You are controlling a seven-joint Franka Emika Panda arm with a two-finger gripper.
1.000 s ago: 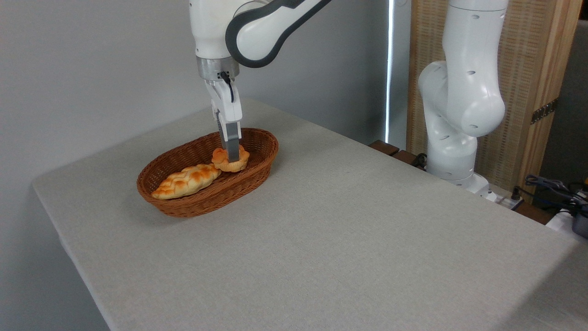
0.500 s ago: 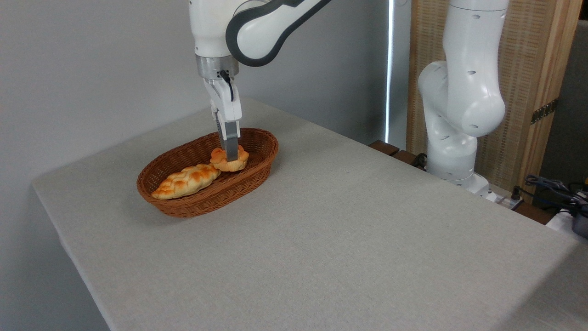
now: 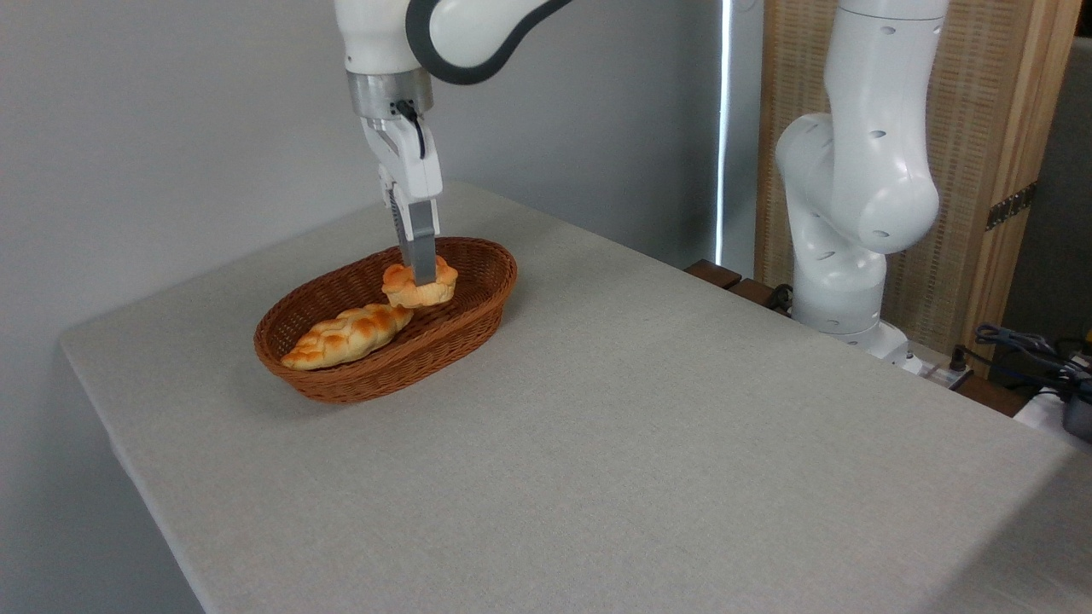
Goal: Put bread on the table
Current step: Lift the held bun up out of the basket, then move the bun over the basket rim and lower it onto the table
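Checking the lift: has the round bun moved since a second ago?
Yes. The round bun, held in the gripper, has risen and shifted slightly left against the wicker basket.

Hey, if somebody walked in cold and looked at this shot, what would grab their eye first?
Probably the gripper coming straight down from the top of the picture, shut on a small orange bun held over the brown wicker basket at left of the grey table. Next, the paler braided loaf lying in that basket, and the white arm base at right.

Orange-golden bread (image 3: 419,288), brown wicker basket (image 3: 478,311)
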